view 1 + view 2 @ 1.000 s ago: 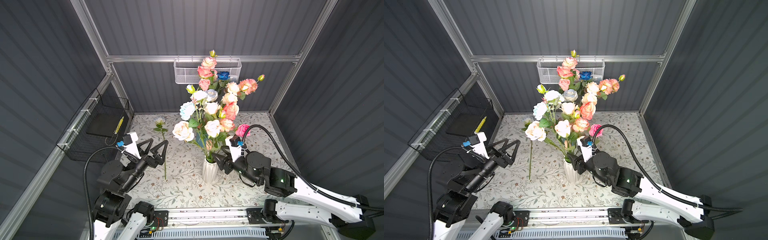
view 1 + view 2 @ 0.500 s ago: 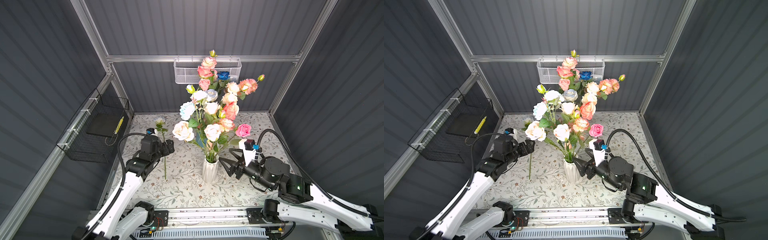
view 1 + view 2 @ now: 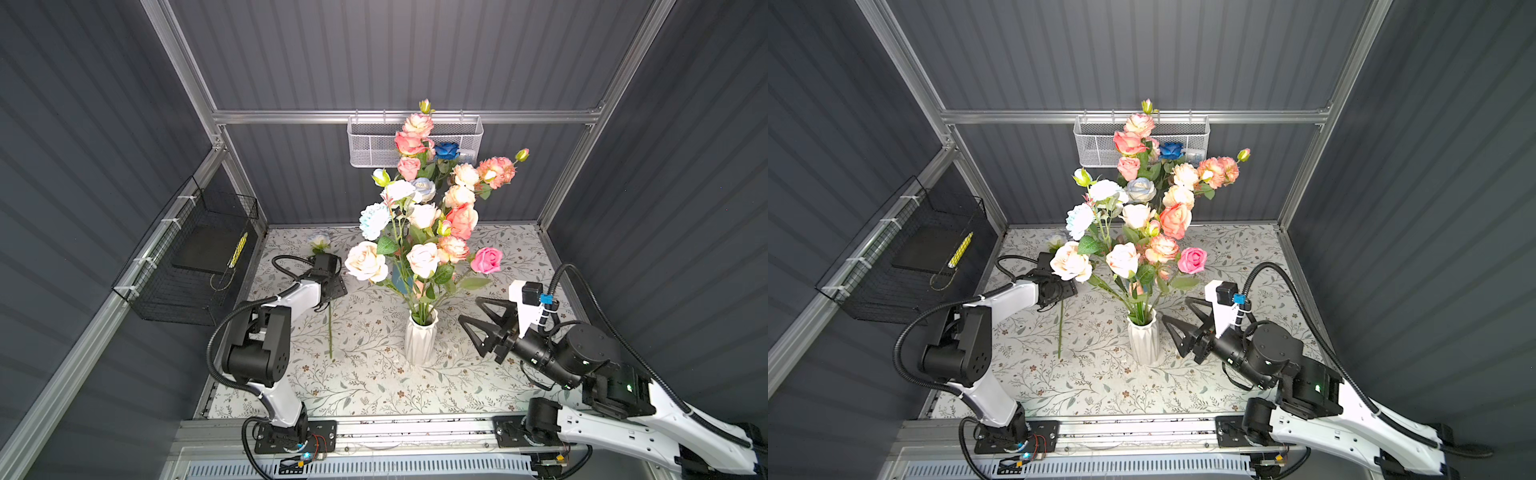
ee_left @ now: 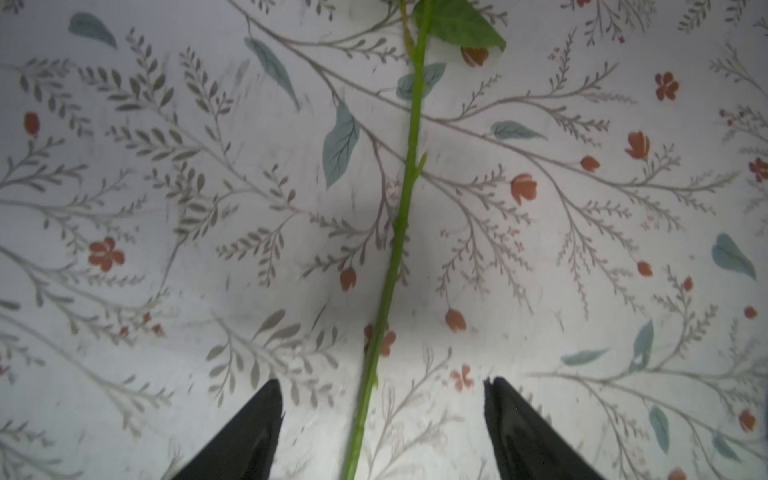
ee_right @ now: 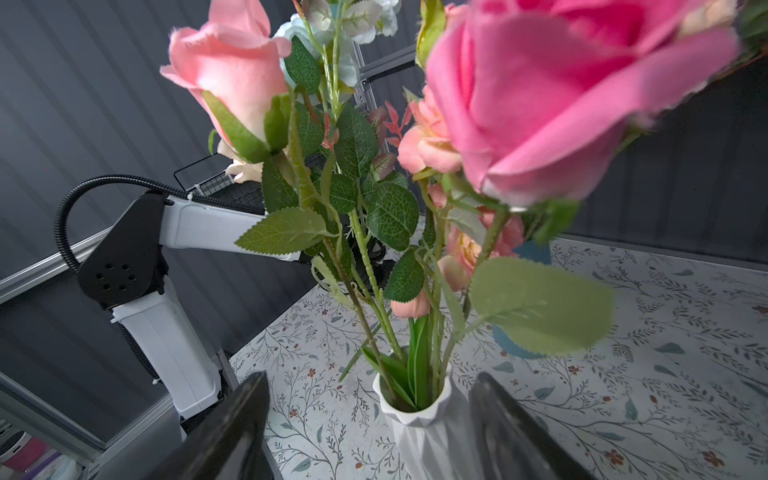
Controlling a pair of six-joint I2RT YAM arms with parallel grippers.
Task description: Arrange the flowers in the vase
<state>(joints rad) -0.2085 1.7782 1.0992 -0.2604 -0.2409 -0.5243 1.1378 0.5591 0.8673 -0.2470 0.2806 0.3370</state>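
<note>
Lowered: left tool [image 4: 382,381] astride stem [image 4: 409,174]; right tool [image 3: 468,308] clear beside vase [image 3: 420,340].

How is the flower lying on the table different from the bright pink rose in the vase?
The lying flower is pale and flat on the table; the pink rose is bright and stands in the white vase. The left gripper, open, straddles the lying flower's stem; nothing holds the pink rose. Both have green stems.
</note>
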